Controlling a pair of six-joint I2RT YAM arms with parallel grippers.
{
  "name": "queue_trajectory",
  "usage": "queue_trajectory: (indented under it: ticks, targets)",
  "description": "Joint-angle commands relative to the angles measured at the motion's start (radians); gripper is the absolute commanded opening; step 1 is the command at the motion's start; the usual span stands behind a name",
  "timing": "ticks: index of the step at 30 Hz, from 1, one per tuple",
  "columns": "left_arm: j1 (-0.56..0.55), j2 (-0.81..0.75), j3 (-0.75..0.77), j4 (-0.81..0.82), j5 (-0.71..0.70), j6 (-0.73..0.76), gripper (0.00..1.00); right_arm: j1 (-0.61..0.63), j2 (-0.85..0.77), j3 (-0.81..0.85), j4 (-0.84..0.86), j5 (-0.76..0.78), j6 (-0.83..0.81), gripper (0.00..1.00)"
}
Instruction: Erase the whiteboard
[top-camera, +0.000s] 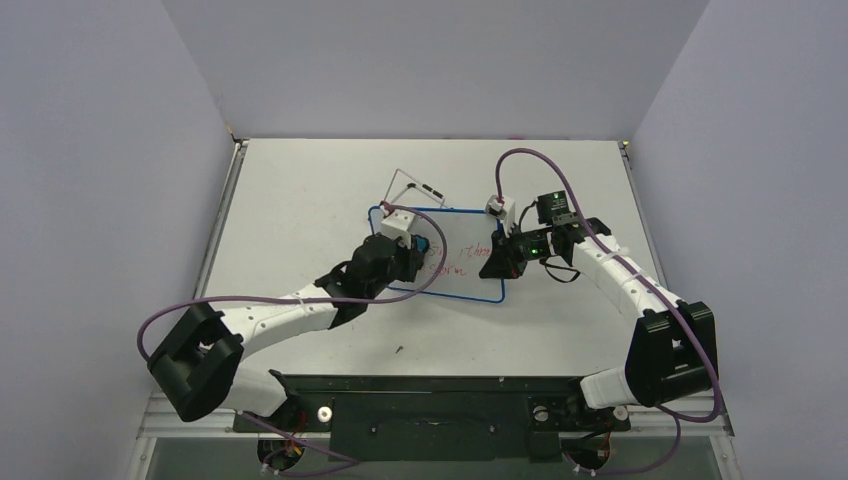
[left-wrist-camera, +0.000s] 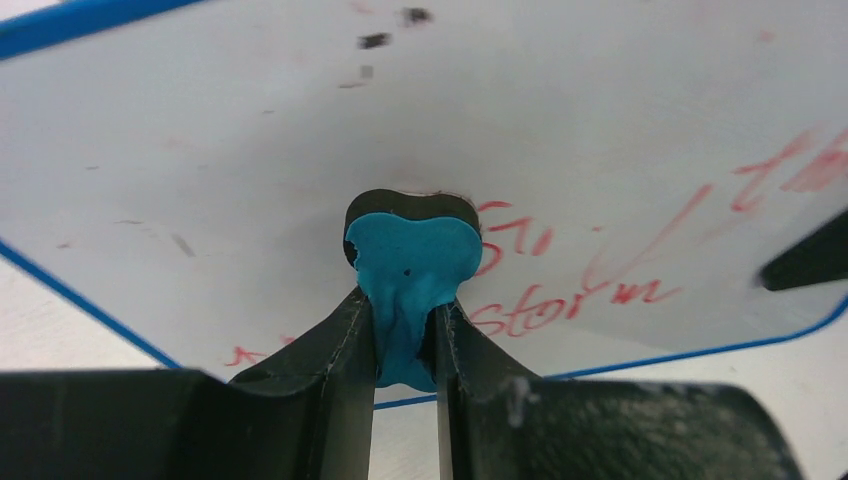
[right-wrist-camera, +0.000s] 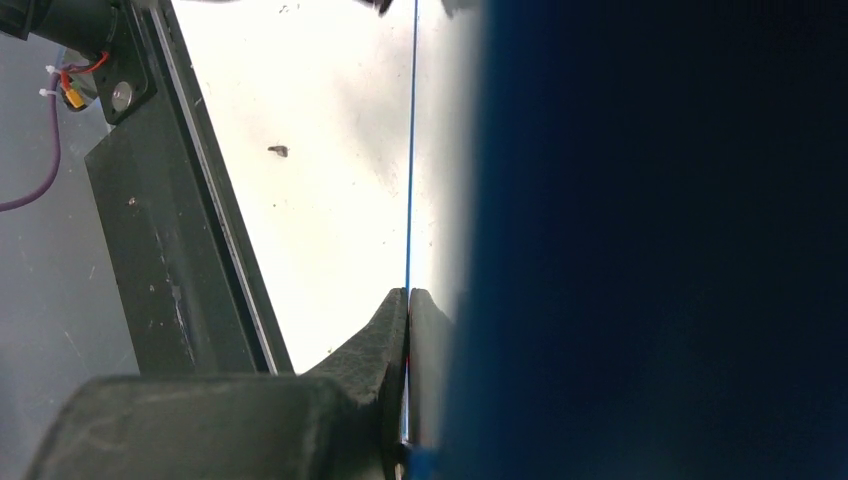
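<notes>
Open surface (top-camera: 300, 200) is seen left of whiteboard (top-camera: 470, 278); far edge is blocked by wire stand (top-camera: 432, 188), right edge by right end effector (top-camera: 493, 262).

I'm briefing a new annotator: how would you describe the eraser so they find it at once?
Near the middle of the white table sits the whiteboard, blue-rimmed with red writing. On its left part, the fingers of the left gripper pinch the eraser: a small turquoise block with a black pad against the board, the only turquoise thing there.
</notes>
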Motion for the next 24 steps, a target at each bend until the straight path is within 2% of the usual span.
queue_trajectory:
  ticks: [1, 7, 14, 19, 24]
  targets:
    - [-0.060, 0.013, -0.016, 0.115, 0.027, 0.017, 0.00, 0.033, 0.009, -0.012, -0.116, 0.033, -0.066, 0.00]
    - [-0.015, -0.037, -0.057, 0.131, -0.011, -0.012, 0.00, 0.035, 0.007, -0.014, -0.116, 0.031, -0.066, 0.00]
    - [0.092, -0.081, -0.111, 0.156, 0.051, -0.064, 0.00, 0.046, 0.010, -0.013, -0.116, 0.032, -0.067, 0.00]
    - [0.080, -0.049, -0.096, 0.168, 0.078, -0.067, 0.00, 0.049, 0.012, -0.014, -0.116, 0.034, -0.067, 0.00]
    - [0.002, -0.024, -0.048, 0.153, 0.058, -0.033, 0.00, 0.049, 0.014, -0.013, -0.117, 0.036, -0.067, 0.00]
